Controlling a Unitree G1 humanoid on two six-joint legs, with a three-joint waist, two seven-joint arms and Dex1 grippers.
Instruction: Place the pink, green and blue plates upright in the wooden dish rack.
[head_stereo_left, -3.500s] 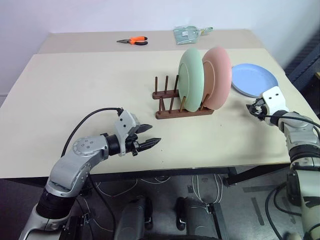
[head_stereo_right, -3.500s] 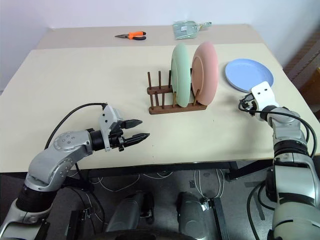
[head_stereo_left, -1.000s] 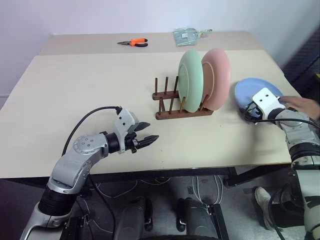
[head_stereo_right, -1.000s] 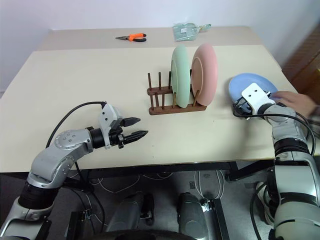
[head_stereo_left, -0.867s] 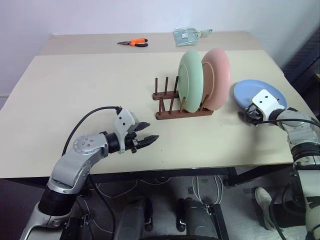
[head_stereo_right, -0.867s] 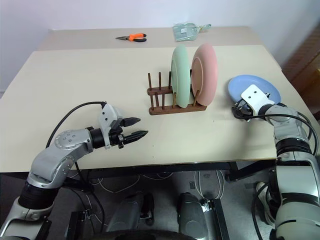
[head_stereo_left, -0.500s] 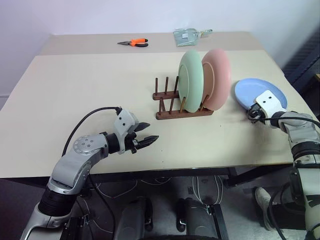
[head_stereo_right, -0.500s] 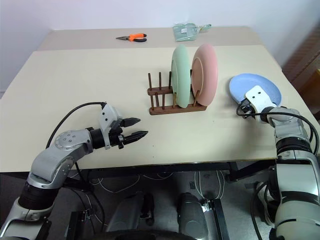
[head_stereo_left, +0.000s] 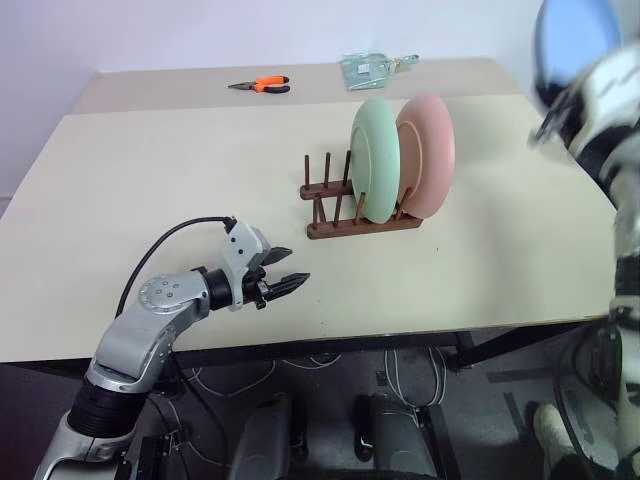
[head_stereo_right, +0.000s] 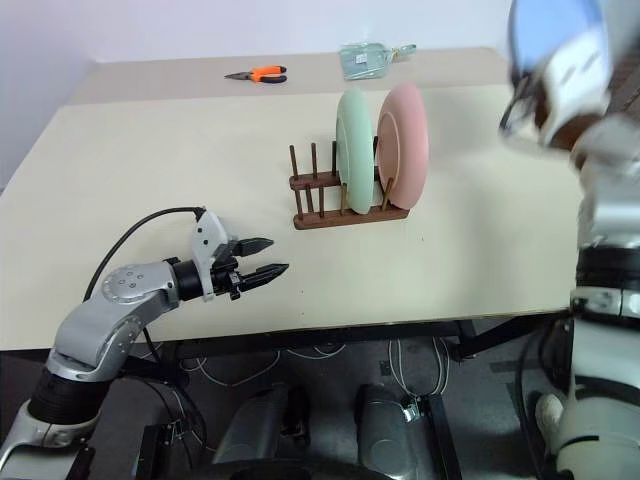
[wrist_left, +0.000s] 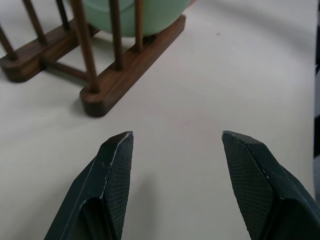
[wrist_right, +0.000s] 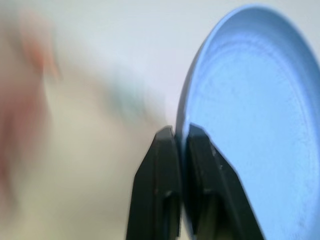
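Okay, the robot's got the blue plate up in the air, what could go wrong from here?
The right tool pinches only the rim of the blue plate, so the plate may slip or swing. The free pegs of the rack sit on the far side of the green plate and pink plate, so the blue plate could knock them on the way across.

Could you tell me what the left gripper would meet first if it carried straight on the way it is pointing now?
Probably the near end of the wooden dish rack. The left gripper, jaws open, points slightly downward across bare table toward the rack's closer rail, below the green plate. Depth is unclear, so it might touch the tabletop first.
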